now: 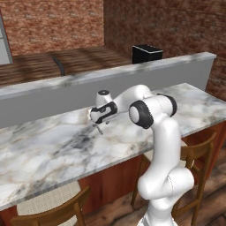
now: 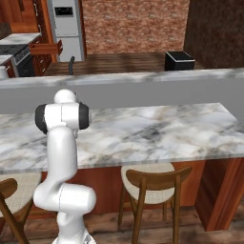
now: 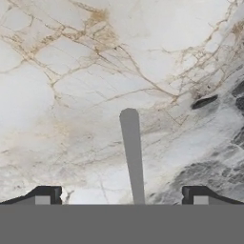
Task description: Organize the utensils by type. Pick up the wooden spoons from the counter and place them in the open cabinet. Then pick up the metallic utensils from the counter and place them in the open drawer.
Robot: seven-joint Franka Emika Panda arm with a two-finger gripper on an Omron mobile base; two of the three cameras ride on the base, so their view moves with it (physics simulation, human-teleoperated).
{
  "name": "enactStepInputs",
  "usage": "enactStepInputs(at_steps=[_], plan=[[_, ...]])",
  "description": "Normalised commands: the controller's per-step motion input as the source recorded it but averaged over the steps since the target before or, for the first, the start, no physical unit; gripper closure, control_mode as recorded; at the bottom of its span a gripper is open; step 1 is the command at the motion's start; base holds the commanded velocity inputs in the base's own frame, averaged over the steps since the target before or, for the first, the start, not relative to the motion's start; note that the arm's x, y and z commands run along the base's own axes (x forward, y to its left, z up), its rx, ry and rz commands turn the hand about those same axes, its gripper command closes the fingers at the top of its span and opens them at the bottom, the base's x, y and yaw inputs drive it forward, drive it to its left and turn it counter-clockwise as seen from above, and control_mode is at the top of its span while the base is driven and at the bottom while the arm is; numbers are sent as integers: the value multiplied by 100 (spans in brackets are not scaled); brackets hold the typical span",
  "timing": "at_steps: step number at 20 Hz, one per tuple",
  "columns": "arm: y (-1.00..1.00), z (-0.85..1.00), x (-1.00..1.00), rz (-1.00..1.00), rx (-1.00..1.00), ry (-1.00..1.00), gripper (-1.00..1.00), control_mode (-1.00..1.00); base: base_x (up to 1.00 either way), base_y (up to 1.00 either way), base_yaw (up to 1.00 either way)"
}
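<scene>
1. The gripper [image 3: 121,198] hangs just above the counter [image 1: 53,150], its fingers [image 3: 45,195] spread wide and holding nothing.
2. Between them, a slim grey utensil handle [image 3: 132,152] lies flat on the marble.
3. Beyond it, the grey ledge [image 1: 44,99] runs along the counter's back.

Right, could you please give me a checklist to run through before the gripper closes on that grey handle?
1. Jaws open: ok. The gripper has its fingertips wide apart.
2. Handle between the jaws: ok. The grey metallic utensil handle lies about midway.
3. Alignment: ok. The handle runs lengthwise, so the jaws would close across it.
4. Fork or spoon: cannot tell. Its head end is out of the hand view.
5. Height above the marble counter: cannot tell.
</scene>
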Motion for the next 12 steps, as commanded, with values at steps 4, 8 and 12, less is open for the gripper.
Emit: enactStepInputs(at_steps=[4, 8, 12], plan=[[25, -10, 11, 0, -1, -1, -100, -100, 0, 0, 0], [22, -11, 6, 0, -1, -2, -100, -100, 0, 0, 0], [10, -17, 12, 0, -1, 0, -100, -100, 0, 0, 0]])
